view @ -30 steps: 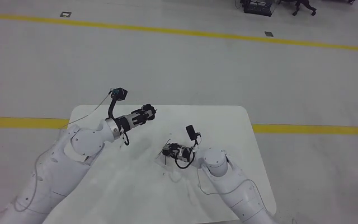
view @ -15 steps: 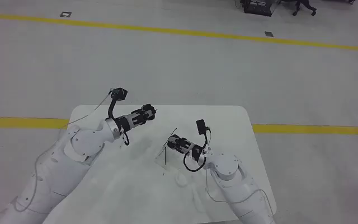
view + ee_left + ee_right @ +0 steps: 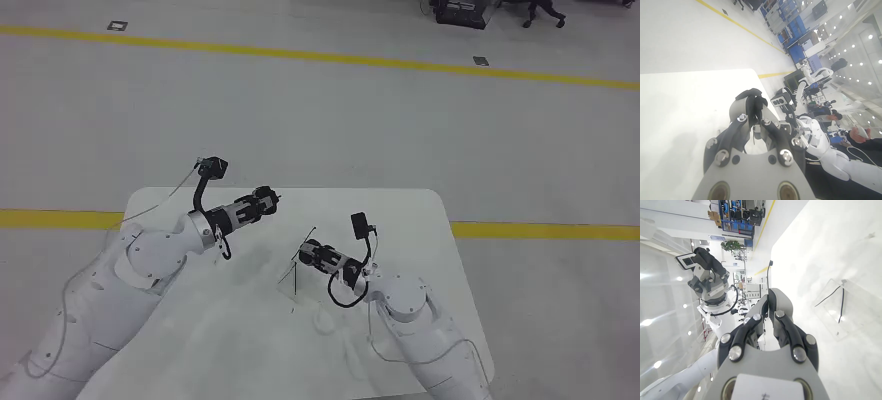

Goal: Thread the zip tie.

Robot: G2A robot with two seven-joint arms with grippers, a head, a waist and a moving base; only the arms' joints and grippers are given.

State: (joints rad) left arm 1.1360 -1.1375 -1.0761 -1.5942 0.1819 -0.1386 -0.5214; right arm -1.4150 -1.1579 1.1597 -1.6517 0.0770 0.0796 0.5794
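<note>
Zip tie (image 3: pixel 768 279): black, pinched in the closed jaws of right gripper (image 3: pixel 768 299); long axis is set roughly near-to-far above table (image 3: pixel 400 215) (head at free end). Left gripper (image 3: pixel 271 197), jaws closed, is placed leftward and farther, well apart.

Zip tie (image 3: pixel 768 279): three; clear tray (image 3: pixel 857 317): one; table (image 3: pixel 829 237): one

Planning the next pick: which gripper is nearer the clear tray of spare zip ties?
Right. The right gripper, shut on a zip tie, is close beside the clear tray; the left gripper is farther off, over the far side of the table.
</note>
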